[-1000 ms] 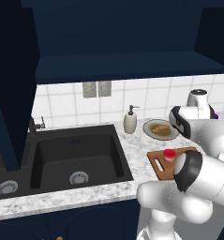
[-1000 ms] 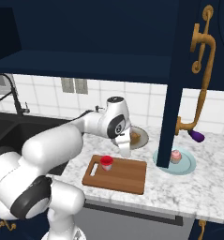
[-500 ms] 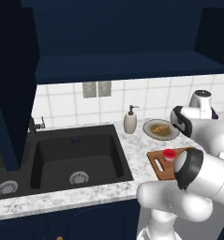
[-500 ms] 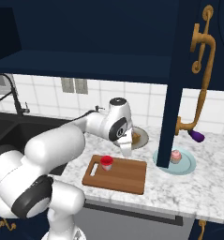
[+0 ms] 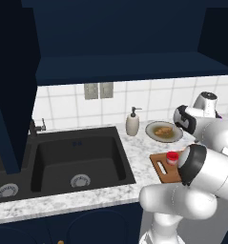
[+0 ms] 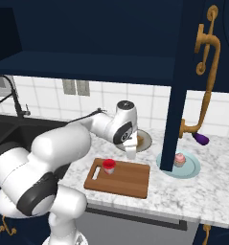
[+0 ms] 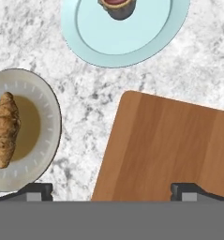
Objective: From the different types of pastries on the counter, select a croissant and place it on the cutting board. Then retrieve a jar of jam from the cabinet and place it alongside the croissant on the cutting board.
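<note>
Gripper [image 7: 111, 190]: being held wide apart, empty | croissant [image 7: 4, 129]: being seen off to the view's left on its plate [image 7: 50, 117], long axis running fingertip-line-crosswise | cutting board [image 7: 179, 140]: being overhung.

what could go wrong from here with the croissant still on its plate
The open end effector hangs over bare counter between the grey plate and the brown wooden cutting board, so a straight descent would miss the golden-brown croissant. The red-lidded jam jar already on the board could be bumped at placement.
</note>
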